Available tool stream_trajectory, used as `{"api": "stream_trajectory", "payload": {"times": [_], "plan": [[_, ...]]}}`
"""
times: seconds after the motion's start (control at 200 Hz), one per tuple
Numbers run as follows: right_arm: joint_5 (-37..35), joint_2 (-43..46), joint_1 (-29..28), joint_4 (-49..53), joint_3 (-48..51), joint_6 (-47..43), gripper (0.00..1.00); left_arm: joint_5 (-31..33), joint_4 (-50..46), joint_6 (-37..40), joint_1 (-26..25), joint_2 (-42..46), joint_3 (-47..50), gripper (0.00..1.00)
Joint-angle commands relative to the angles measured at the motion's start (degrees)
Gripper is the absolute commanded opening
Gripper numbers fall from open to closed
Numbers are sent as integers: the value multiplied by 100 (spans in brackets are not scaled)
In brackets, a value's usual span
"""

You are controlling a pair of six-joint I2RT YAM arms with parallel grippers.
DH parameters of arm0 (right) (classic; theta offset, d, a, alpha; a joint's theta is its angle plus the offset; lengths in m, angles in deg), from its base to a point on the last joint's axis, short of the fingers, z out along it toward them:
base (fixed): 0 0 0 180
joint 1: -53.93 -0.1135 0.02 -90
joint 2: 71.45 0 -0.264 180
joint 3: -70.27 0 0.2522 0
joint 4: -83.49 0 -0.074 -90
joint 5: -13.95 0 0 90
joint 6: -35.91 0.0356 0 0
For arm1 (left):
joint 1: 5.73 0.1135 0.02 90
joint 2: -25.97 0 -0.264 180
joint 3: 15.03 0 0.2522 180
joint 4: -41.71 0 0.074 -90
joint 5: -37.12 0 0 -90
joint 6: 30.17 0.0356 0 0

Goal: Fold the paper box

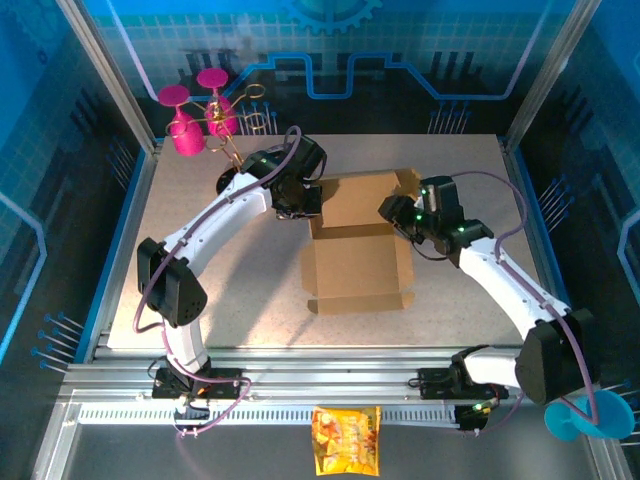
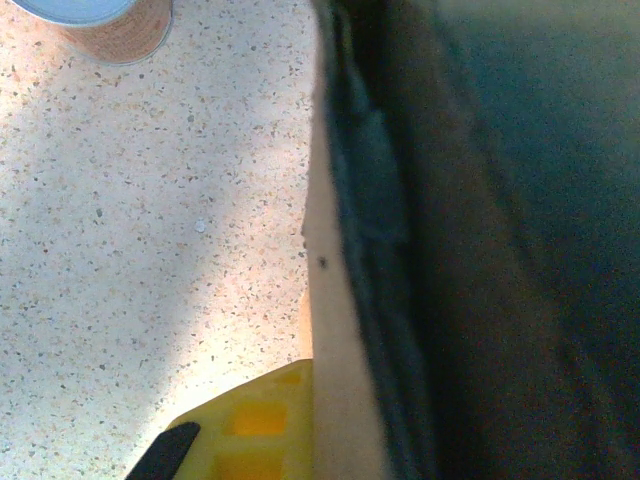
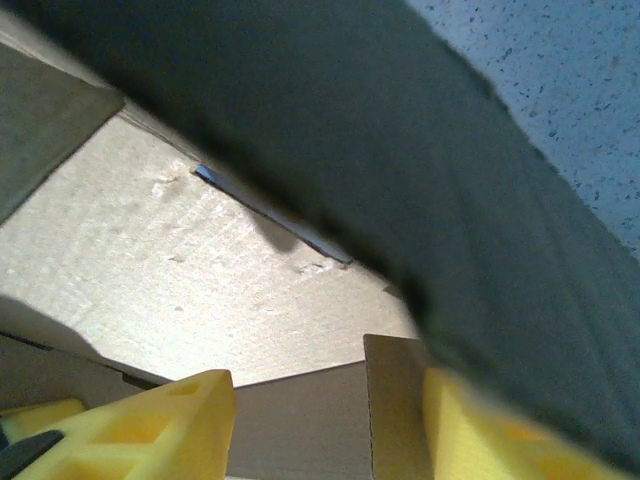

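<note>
One paper box (image 1: pixel 355 265) is counted, lying at the middle of the table (image 1: pixel 200 250). It is judged about half folded: the rear walls are raised, while the front panel and its tabs lie flat and are not yet closed. Two grippers are counted. The left gripper (image 1: pixel 303 200) is closed, apparently pinching the left wall. The right gripper (image 1: pixel 398 215) is partly open, with a cardboard flap between its fingers but unclamped. One snack packet (image 1: pixel 346 440) lies beyond the table's near edge, and two pink glasses (image 1: pixel 190 125) stand at its far-left corner.

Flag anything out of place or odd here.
The orange-yellow snack packet lies off the table, down by the metal frame at the near edge, well away from the half-folded paper box. Nothing looks spilled or damaged.
</note>
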Motion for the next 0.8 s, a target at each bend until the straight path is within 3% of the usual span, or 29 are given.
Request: {"api": "stream_trajectory", "payload": {"times": [0.0,0.465,0.65,0.795], "plan": [[117,-147,-100,-39,-134,-5,51,-102,-64,-19,-7,-66,-226,0],[162,-85,-233,58,-101,-125,49,-147,-47,-64,21,-51,-208,0],[75,543,-84,591,-577,-1110,54,-180,-97,-23,72,-43,-200,0],[275,1147,582,948,-797,-2105,55,-302,-184,24,140,-44,-247,0]]}}
